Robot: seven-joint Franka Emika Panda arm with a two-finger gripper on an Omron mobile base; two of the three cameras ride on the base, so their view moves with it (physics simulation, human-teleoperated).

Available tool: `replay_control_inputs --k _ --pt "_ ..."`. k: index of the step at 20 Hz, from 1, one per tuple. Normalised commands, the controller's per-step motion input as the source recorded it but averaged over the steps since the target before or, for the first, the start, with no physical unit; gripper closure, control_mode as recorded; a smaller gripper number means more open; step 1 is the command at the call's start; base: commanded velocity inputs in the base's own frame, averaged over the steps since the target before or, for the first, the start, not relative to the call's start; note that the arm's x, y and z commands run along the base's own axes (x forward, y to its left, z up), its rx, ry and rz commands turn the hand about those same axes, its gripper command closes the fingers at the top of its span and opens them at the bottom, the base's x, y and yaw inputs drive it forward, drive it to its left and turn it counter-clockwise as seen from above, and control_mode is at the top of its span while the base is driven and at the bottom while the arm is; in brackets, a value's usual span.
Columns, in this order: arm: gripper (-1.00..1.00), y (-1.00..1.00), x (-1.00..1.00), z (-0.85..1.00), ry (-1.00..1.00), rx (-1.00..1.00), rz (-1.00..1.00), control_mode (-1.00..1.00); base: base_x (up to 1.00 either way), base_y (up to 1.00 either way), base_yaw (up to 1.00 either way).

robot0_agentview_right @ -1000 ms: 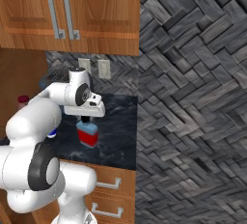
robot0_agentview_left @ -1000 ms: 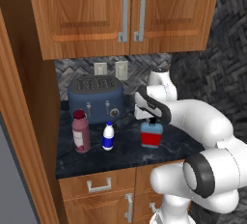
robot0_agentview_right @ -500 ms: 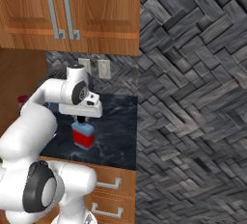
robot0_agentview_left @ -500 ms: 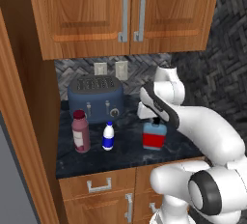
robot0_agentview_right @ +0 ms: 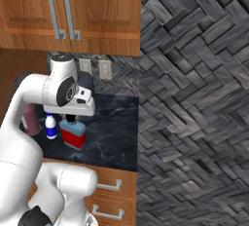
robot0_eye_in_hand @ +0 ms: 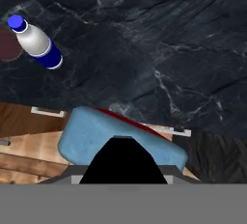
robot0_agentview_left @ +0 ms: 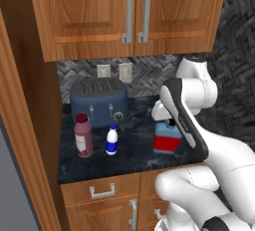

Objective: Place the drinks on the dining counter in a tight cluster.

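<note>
You are working at the small dark counter [robot0_agentview_left: 134, 155] beside the blue toaster [robot0_agentview_left: 98, 101], where the squat blue-and-red bottle [robot0_agentview_left: 167, 136] is held up in the air near the front edge, apart from the maroon bottle [robot0_agentview_left: 83, 135] and the small white-and-blue bottle [robot0_agentview_left: 112, 140]. It is looking rigid, smooth and top-heavy, so you are best holding it at the black cap [robot0_eye_in_hand: 123, 162]; the gripper [robot0_agentview_right: 72, 118] is hanging right over that cap, and it is clamping.

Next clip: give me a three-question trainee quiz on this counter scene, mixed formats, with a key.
1. True or false: the maroon bottle stands left of the small white-and-blue bottle in the left base view.
2. The end effector is at the cap of: A) toaster B) square blue-and-red bottle C) maroon bottle.
3. Fill in: behind the two smaller bottles sits a blue ____.

Key: 1 true; 2 B; 3 toaster.
</note>
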Motion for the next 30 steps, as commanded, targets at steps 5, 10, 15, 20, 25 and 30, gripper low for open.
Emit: replay_control_inputs --k 5,10,15,20,25,30 --pt "1.0 0.0 -0.35 0.68 -0.06 0.0 0.01 -1.0 0.0 0.0 0.0" --pt "1.0 0.0 -0.21 0.57 -0.03 0.0 0.01 -1.0 0.0 0.0 0.0" --pt "1.0 0.0 0.0 0.29 0.0 -0.01 0.0 -1.0 0.0 0.0 0.0" --pt "1.0 0.0 0.0 0.0 0.0 0.0 0.0 -1.0 0.0 0.0 0.0" --pt "1.0 0.0 -0.03 0.0 0.0 0.0 0.0 1.0 -0.71 0.0 0.0" --pt "1.0 0.0 0.0 0.0 0.0 0.0 0.0 1.0 -1.0 0.0 0.0"
